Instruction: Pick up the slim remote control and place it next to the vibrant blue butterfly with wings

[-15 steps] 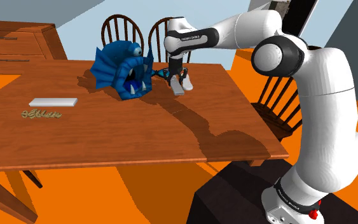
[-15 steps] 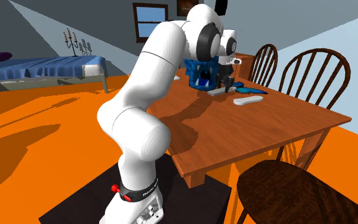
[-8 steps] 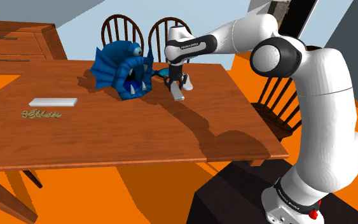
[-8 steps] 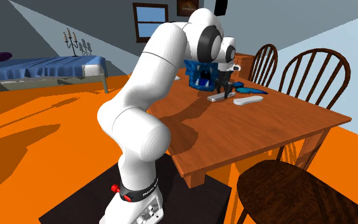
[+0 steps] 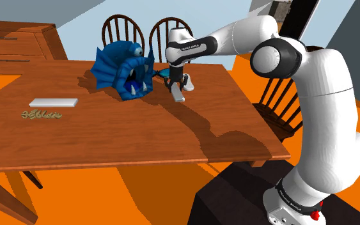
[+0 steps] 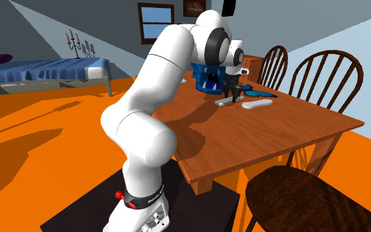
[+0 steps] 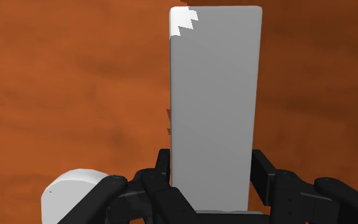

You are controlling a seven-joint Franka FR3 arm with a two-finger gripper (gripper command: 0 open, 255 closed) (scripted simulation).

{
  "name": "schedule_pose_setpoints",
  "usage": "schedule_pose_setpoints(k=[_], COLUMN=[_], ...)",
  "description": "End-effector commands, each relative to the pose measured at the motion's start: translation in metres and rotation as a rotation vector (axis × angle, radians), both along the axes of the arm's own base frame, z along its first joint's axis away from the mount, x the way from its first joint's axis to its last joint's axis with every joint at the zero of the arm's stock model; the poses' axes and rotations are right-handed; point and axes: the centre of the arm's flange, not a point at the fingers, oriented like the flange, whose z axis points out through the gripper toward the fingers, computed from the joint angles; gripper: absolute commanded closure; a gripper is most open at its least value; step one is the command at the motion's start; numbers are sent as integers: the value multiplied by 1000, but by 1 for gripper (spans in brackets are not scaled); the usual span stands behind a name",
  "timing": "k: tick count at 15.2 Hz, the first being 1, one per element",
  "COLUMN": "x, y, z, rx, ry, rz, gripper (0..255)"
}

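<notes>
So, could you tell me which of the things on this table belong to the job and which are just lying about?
Job: grey remote, clasped by the gripper; small blue butterfly.
Lying about: blue fish monster; white slab; greenish chain; white rounded object.

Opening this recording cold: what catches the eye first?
A big blue toy monster with white teeth sits at the far side of the wooden table. Just to the shoulder view's right of it, the black gripper clasps a slim grey remote. The bright orange floor surrounds it all.
</notes>
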Motion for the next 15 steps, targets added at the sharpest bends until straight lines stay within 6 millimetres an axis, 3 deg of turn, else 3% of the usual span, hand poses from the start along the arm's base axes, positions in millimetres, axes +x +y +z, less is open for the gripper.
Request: schedule_pose_setpoints(k=[1, 6, 10, 15], x=[0, 0, 0, 0], y=[0, 0, 1, 1], z=[0, 0, 50, 50], rx=[0, 0, 0, 0], ry=[-1, -1, -1, -1], rz=[0, 0, 0, 0], gripper=[0, 0, 0, 0])
